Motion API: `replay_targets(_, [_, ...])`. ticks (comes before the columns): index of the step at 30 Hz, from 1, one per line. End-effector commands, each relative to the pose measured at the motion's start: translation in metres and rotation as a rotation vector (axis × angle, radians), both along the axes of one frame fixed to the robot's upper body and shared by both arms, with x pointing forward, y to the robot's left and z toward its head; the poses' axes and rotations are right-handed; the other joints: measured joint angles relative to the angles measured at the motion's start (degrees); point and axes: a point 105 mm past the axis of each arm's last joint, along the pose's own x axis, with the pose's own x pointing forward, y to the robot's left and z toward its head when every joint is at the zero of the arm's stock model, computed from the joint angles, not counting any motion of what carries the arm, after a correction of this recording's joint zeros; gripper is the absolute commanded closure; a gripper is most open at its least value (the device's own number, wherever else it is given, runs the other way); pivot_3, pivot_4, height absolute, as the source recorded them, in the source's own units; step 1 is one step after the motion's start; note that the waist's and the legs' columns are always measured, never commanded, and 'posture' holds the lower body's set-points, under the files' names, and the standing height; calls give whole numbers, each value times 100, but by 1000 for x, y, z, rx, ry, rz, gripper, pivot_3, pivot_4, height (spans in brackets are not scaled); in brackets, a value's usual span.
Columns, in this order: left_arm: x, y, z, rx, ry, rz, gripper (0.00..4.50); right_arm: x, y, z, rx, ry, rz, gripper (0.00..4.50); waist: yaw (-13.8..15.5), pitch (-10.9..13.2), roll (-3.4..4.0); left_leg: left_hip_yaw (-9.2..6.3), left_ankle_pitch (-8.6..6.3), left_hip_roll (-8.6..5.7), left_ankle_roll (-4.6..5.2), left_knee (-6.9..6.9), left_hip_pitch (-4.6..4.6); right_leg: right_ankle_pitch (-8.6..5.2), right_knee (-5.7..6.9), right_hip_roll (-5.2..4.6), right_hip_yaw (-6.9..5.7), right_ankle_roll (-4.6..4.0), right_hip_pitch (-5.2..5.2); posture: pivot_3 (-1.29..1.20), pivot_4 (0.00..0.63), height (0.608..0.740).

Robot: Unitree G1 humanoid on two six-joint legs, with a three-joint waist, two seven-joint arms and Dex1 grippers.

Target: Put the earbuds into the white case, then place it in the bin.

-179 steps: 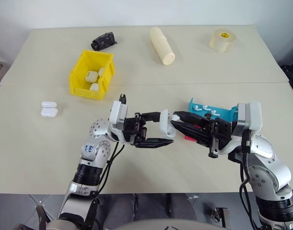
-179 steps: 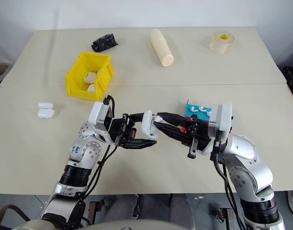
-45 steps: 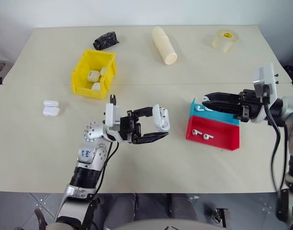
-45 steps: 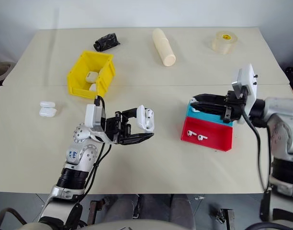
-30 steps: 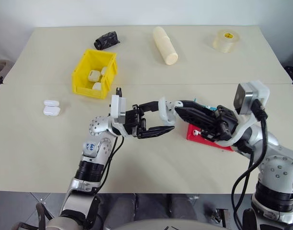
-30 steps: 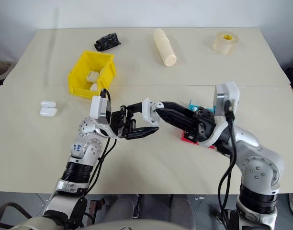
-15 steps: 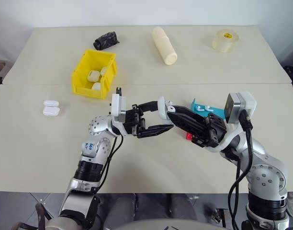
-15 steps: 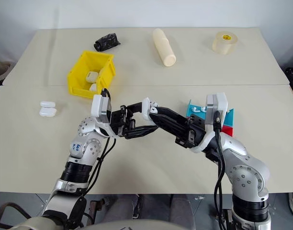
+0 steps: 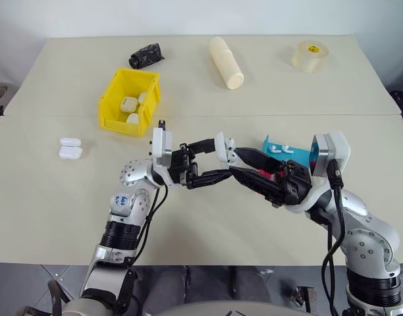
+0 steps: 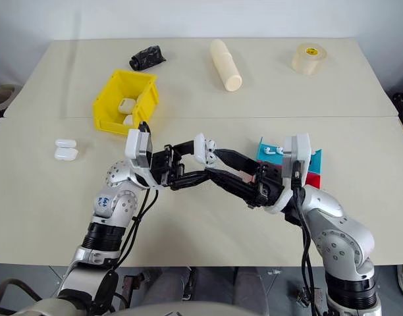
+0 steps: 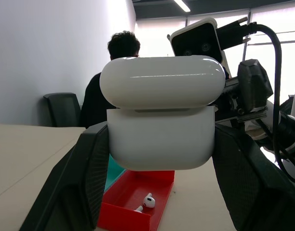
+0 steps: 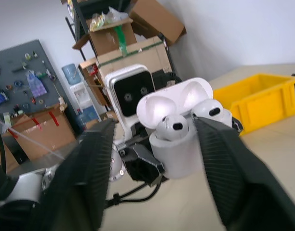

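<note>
A white case [image 11: 161,130] is held between black fingers [image 11: 77,185]. The bin [image 9: 116,112] is coloured yellow, and red [image 11: 133,195] and blue [image 9: 288,157] trays are seen.

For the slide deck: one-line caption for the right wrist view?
Open case with two earbuds not fully seated, held by the left gripper; yellow bin behind.

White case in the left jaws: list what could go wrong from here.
1. In the right wrist view both earbuds sit high in the white case, lid open; they may not be seated, so the lid could jam or an earbud fall.
2. The right gripper, jaws open, flanks the case held by the left gripper; pulling back carelessly might knock it.
</note>
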Motion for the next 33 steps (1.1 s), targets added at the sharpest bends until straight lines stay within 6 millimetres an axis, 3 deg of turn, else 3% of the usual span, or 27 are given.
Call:
replay_targets(1, [6, 2, 5, 95, -99, 87, 1711, 0, -11, -7, -94, -10, -32, 1323, 7, 1, -1, 0, 0, -2, 0, 0, 0, 0, 0, -1, 0, 0, 0, 0, 150, 740])
replay_targets(3, [15, 10, -14, 282, -117, 142, 1711, 2, -22, -11, -160, -11, -52, 1323, 11, 1, -1, 1, 0, -7, 0, 0, 0, 0, -9, 0, 0, 0, 2, 0, 150, 740])
replay_targets(6, [21, 21, -30, 482, -143, 174, 1711, 2, -31, -14, -262, -39, -55, 1965, 6, 1, -1, 7, 0, -12, 0, -5, 3, 0, -16, 5, 0, 0, 1, 0, 150, 740])
replay_targets(11, [24, 23, -35, 609, -194, 176, 1711, 5, -23, -12, -356, -104, -14, 3638, 12, 2, -3, 7, 0, -5, 0, -6, 4, 0, -17, 2, 2, 0, 0, 0, 150, 740])
replay_targets(13, [23, 15, -35, 622, -201, 163, 1711, 7, -11, -13, -391, -130, 23, 4321, 12, 2, -3, 7, 0, -4, 0, -5, 3, 0, -17, 1, 2, 0, 1, 0, 150, 740])
replay_targets(14, [23, 11, -35, 624, -202, 164, 1711, 8, -4, -12, -396, -142, 40, 4452, 9, 2, -3, 7, 0, -4, 0, -5, 3, 0, -17, 0, 2, 0, 1, 0, 150, 740])
replay_targets(17, [18, 1, -38, 652, -202, 143, 1711, 17, 12, -12, -414, -165, 50, 4452, -4, 2, -4, 7, 0, -4, 0, -6, 3, 0, -15, 1, 2, 0, -1, 0, 150, 740])
replay_targets(24, [10, -8, -34, 643, -225, 121, 1711, 32, 24, -16, -443, -123, 36, 4452, 0, 2, -4, 2, 0, -1, 1, -6, 0, 0, 0, -3, 1, 0, -1, 0, 150, 740])
replay_targets(29, [6, -7, -29, 599, -239, 130, 1711, 31, 4, -39, -473, -60, 32, 4452, 18, 3, -5, 1, 0, -3, 1, -8, 0, 0, -1, -4, -1, 0, -1, 0, 150, 740])
replay_targets(33, [4, 0, -30, 580, -241, 143, 1711, 25, -14, -37, -373, -60, 39, 4452, 15, 4, -7, 2, -2, -6, 4, -8, -2, 0, -1, -6, 0, 0, 0, 0, 150, 740])
